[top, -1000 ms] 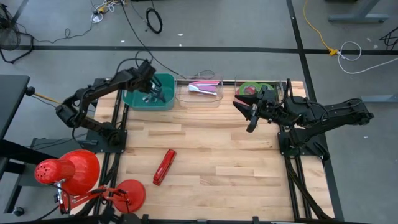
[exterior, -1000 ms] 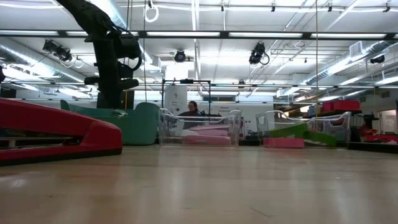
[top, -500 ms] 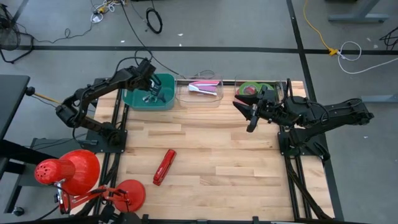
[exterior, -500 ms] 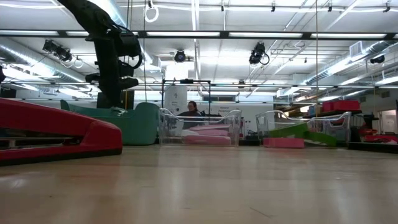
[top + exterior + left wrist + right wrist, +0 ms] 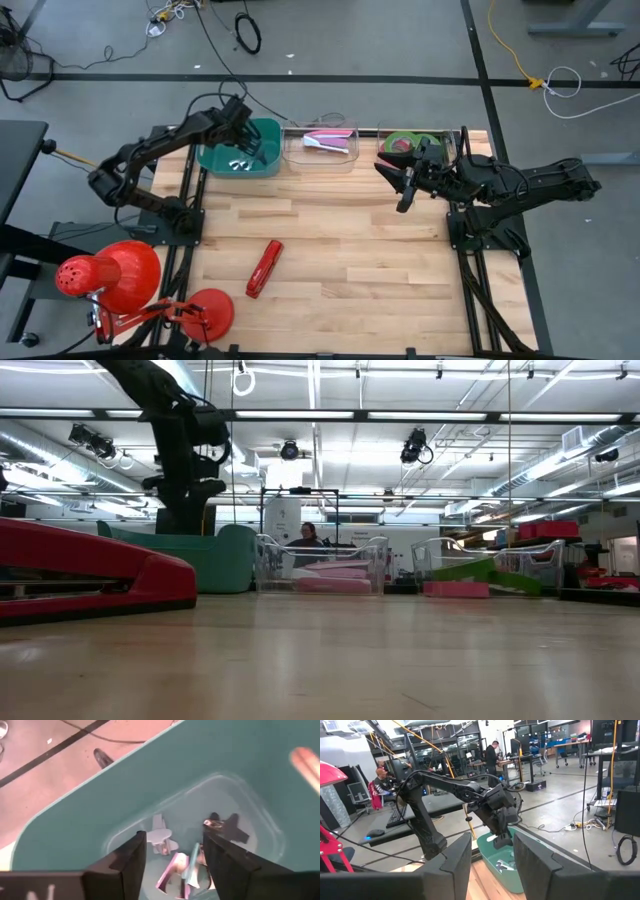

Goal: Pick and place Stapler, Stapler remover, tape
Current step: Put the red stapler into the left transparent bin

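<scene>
My left gripper [image 5: 243, 148] hangs open over the teal bin [image 5: 262, 135] at the table's far left, fingers pointing down into it [image 5: 175, 840]. Staple removers [image 5: 176, 872] lie on the bin's floor below the fingers, touched by neither. The red stapler [image 5: 264, 268] lies flat on the wooden table nearer the front [image 5: 90, 565]. Green tape [image 5: 405, 138] and red tape [image 5: 398, 147] lie in the clear bin [image 5: 440, 140] at the far right. My right gripper [image 5: 393, 187] waits open just in front of that bin, holding nothing [image 5: 492, 850].
A second clear bin [image 5: 328, 142] between the other two holds a pink and white thing. A red lamp stands at the table's near left corner. The wood between the stapler and the bins is bare. People sit at desks in the room behind.
My left gripper has risen a little above the teal bin. My right arm has kept still.
</scene>
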`<state>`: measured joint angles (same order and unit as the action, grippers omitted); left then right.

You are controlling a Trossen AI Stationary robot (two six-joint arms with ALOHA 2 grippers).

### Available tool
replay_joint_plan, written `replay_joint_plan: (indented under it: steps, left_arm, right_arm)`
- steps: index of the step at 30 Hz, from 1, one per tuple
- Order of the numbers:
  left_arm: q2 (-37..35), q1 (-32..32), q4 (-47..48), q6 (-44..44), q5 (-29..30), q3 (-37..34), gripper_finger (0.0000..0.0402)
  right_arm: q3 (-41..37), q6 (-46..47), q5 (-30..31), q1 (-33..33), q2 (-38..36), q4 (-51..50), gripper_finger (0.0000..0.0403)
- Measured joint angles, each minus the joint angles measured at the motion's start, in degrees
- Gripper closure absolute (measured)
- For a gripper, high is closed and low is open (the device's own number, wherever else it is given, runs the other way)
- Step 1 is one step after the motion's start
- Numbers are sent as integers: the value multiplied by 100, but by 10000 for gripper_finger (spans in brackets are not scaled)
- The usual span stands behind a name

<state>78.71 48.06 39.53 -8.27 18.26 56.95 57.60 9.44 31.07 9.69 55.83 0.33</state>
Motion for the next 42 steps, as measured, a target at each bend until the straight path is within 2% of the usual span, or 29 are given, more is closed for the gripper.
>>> replay_joint_plan:
  steps: [6,17,25,34,42]
  left_arm:
    - [-342,-150,17,-4,-150,2,194]
    - [-1073,-748,0,-3,-1853,2,197]
    - [-1484,-1461,-11,-7,-2775,2,197]
    - [-1842,-2477,11,-52,-2863,2,197]
    - [-1851,-3575,7,-294,-2993,2,197]
  right_arm:
    - [0,-3,0,-2,2,-1,257]
    - [0,-134,0,-2,0,-9,257]
    - [0,-156,-18,-1,1,-223,257]
    - [0,-156,-55,-2,0,-224,257]
    - [0,-158,-55,-2,0,-220,257]
